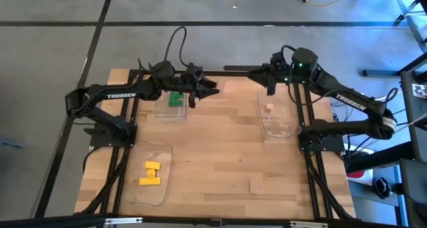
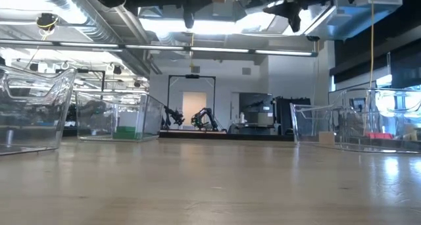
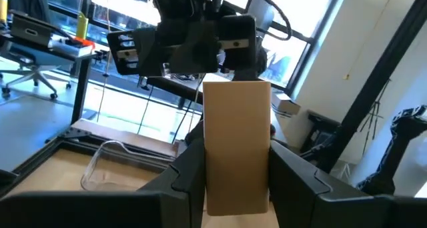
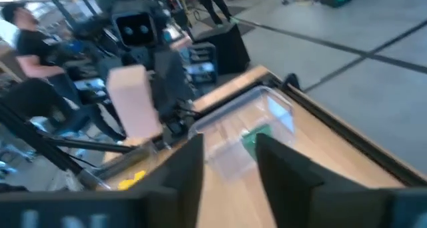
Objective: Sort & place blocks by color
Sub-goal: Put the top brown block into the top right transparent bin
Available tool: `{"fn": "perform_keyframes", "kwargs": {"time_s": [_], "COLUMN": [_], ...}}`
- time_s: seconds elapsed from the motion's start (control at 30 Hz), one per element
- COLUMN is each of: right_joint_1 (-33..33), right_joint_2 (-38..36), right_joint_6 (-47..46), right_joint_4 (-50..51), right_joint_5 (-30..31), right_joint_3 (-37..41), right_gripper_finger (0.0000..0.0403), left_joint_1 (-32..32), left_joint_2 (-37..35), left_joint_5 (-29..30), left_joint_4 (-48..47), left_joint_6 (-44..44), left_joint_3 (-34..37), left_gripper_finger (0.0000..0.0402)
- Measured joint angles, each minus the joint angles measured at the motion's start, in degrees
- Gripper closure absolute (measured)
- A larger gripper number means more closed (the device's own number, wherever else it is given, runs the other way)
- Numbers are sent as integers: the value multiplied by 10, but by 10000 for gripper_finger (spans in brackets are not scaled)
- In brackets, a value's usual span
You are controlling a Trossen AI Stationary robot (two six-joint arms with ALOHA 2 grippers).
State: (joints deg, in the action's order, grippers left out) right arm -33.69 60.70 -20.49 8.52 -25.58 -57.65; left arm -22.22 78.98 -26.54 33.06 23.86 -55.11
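My left gripper [image 1: 212, 88] is raised above the table's far middle and shut on a tan wooden block [image 3: 235, 141], which also shows in the right wrist view [image 4: 133, 108]. My right gripper [image 1: 271, 85] hovers open over the far end of the right tray [image 1: 280, 125] and faces the left one; its fingers [image 4: 180, 181] hold nothing. A green block [image 1: 175, 99] lies in the far left tray. Yellow blocks [image 1: 151, 173] lie in the near left tray. A small tan cube [image 1: 269, 108] rests on the right tray's floor. My left gripper pinches the tan block between its two fingers, one on each long side of its lower part [image 3: 233, 195]. The block stands upright, crosswise to the fingers, rising above them. It is lifted clear of the table, with a broad face toward the right arm.
Three clear trays sit on the wooden table: far left [image 1: 170, 111], near left [image 1: 150, 188] and right. In the low view the left trays [image 2: 118, 116] and the right tray [image 2: 329, 126] stand at the sides, with bare wood [image 1: 220, 148] between them. A person [image 4: 27, 41] is in the room beyond.
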Motion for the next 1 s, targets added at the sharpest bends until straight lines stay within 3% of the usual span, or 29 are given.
{"fn": "perform_keyframes", "kwargs": {"time_s": [0.17,0.37,0.53,0.73,1.0], "right_joint_1": [44,96,119,134,162], "right_joint_2": [42,113,137,149,155], "right_joint_6": [-18,-33,-30,-30,-1], "right_joint_4": [-61,-170,-255,-251,-254], "right_joint_5": [0,0,0,-1,3], "right_joint_3": [0,0,0,0,0], "right_gripper_finger": [181,129,125,124,128], "left_joint_1": [7,15,28,48,50], "left_joint_2": [0,1,1,1,1], "left_joint_5": [2,9,40,86,92], "left_joint_4": [-14,-35,-61,-63,-68], "left_joint_6": [-22,-39,-45,-63,-64], "left_joint_3": [0,0,0,0,0], "left_gripper_finger": [286,286,286,286,286]}}
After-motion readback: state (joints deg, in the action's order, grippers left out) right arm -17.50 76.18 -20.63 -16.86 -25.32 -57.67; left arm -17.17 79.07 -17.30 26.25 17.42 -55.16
